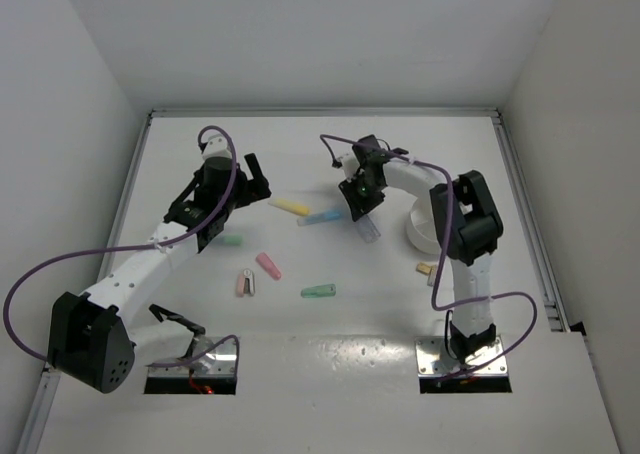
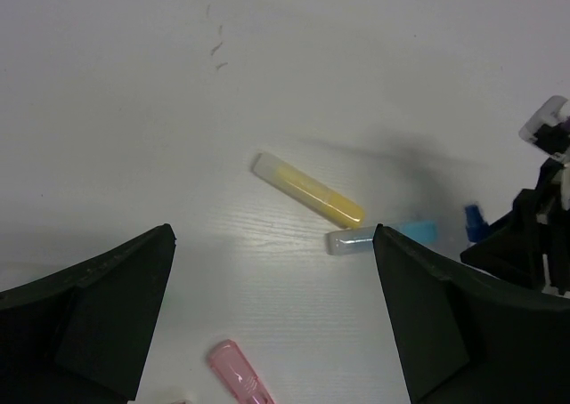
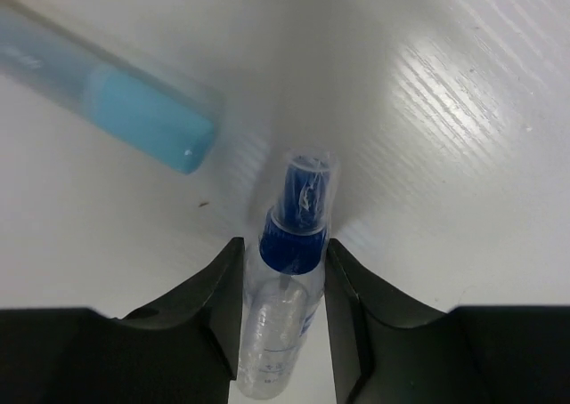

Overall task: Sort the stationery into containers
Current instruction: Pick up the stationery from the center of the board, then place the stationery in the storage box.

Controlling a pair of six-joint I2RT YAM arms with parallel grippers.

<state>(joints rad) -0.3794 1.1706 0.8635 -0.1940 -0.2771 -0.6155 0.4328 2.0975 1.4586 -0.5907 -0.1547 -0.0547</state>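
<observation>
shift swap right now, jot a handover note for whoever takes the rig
Left hand: open, empty, above the table near the yellow stick.
Right hand: shut on the clear blue-capped bottle, next to the blue stick.
Loose on the table: yellow stick, blue stick, two green sticks, pink stick, pink-and-white piece, tan block by the white tub.
Done: nothing seen in the tub, though the right arm hides much of it.
Left: bottle into the tub, then all the rest.

This is looking like a robotics lab cell: plain white panels (image 1: pixel 80 64) are boxing in a white tabletop (image 1: pixel 330 359) along its left, far and right edges, while the left arm (image 1: pixel 150 261) and the right arm (image 1: pixel 466 274) are sitting bolted at its near edge.
</observation>
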